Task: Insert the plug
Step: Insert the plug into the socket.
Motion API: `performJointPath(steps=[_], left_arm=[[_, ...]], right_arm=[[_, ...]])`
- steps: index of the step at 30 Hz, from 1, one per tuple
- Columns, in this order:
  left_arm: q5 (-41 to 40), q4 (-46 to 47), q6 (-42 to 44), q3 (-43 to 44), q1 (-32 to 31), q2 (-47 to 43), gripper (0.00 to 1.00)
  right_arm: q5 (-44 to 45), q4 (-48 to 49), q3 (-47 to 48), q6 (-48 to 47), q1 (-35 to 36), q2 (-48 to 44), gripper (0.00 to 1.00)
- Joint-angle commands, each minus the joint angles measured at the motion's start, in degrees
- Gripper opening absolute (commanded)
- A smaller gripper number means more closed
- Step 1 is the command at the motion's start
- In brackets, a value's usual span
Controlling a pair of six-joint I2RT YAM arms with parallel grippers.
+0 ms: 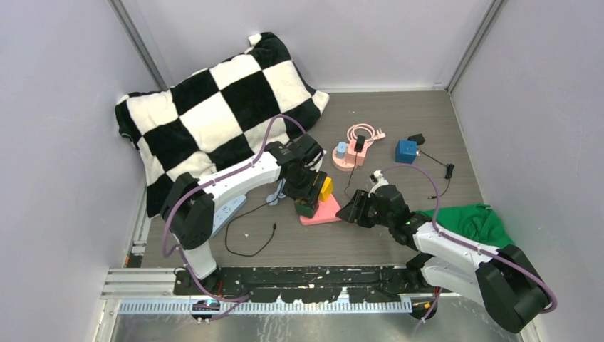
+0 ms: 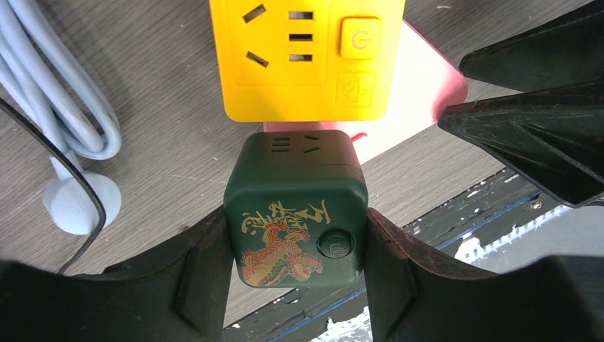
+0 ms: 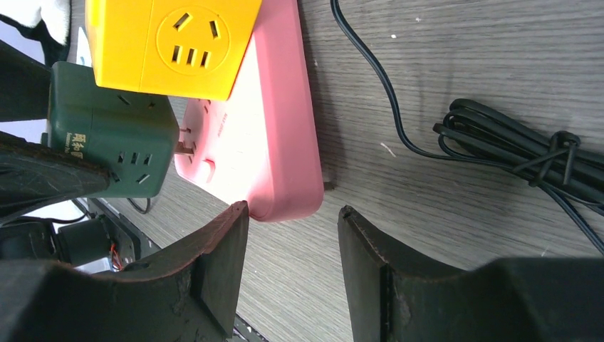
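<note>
Green cube (image 2: pixel 295 206) clamped in left pincer (image 2: pixel 297 222) (right pincer (image 3: pixel 292 212) apart), prongs (image 3: pixel 185 149) at pink strip (image 3: pixel 278 128).

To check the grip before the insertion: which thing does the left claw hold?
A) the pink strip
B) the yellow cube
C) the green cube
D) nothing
C: the left claw presses both sides of the green cube, while the yellow cube stands free on the pink strip.
</note>
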Motion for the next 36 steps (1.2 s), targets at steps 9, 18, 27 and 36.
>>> performJointPath(steps=[9,18,27,36], left_arm=[[1.1,2.3,0.6,-2.4,-0.2,-0.3,0.0],[-0.3,5.8,-1.5,-5.4,-0.7,0.4,0.0],[-4.5,13.2,-5.9,-13.5,-3.6,-2.8,0.0],[-4.8,17.1,-7.8,-16.3,-5.1,0.2,0.0]], right_arm=[[-0.6,3.7,-0.4,-0.1,0.2,0.6,0.55],[-0.2,3.7,-0.2,0.2,0.2,1.0,0.54],[-1.7,-2.4,3.8,4.7,0.2,-3.2,0.58],[3.5,-8.4,5.8,3.6,0.0,-8.5,0.62]])
